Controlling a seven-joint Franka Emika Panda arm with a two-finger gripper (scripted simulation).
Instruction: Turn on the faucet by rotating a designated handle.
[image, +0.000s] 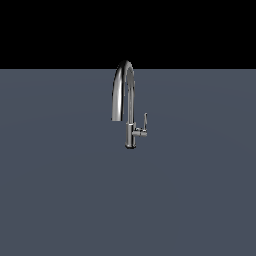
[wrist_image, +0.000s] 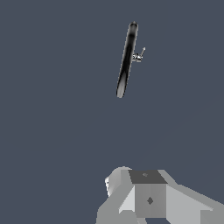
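Note:
The chrome gooseneck faucet (image: 130, 107) stands upright on the flat grey floor, its arched spout bending toward the exterior view's left. The handle (image: 145, 121) is a thin lever pointing up from a short stub on the stem's side toward the exterior view's right. The wrist view looks down on the faucet (wrist_image: 127, 61) from well above, and the handle (wrist_image: 141, 53) shows there as a tiny lever beside the spout. Grey blocky parts of my gripper (wrist_image: 148, 197) fill the edge of that view, far from the faucet. Its fingertips are not clear. The arm does not show in the exterior view.
A plain grey-blue floor (image: 60, 190) spreads around the faucet, with a black background behind it. No other object is in view.

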